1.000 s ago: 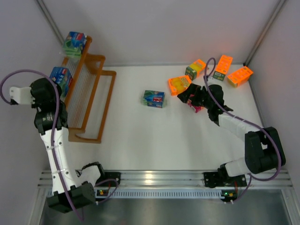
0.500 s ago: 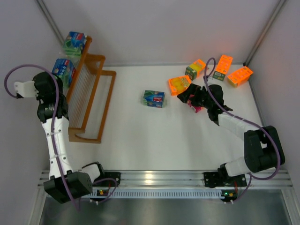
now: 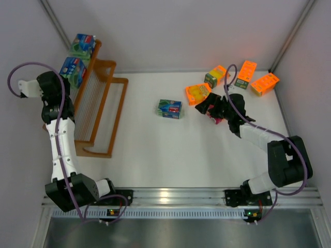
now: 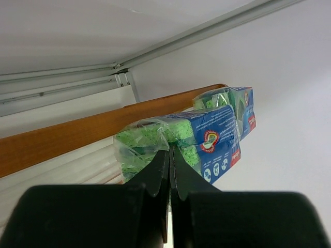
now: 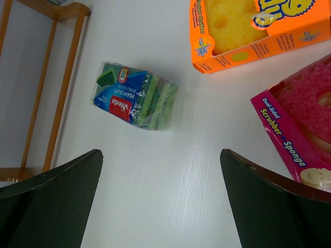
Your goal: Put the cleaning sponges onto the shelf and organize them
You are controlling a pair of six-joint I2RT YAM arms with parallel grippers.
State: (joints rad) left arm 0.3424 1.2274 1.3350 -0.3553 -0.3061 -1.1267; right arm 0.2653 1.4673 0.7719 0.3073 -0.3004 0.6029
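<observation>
My left gripper is shut on the plastic wrap of a blue-green sponge pack, holding it at the top tier of the orange shelf. In the left wrist view the shut fingertips pinch the wrap of this pack, with a second blue-green pack just behind it on the shelf rail; it also shows from above. A third blue-green pack lies mid-table. My right gripper is open and empty, low over the table, with that pack ahead of it.
Orange sponge boxes lie at the far right. A pink sponge box lies beside my right gripper and also shows in the right wrist view. White walls close in on the left, back and right.
My left arm has carried the blue-green pack farther back along the shelf's top tier, closer to the pack at its far end. The right arm has barely moved.
</observation>
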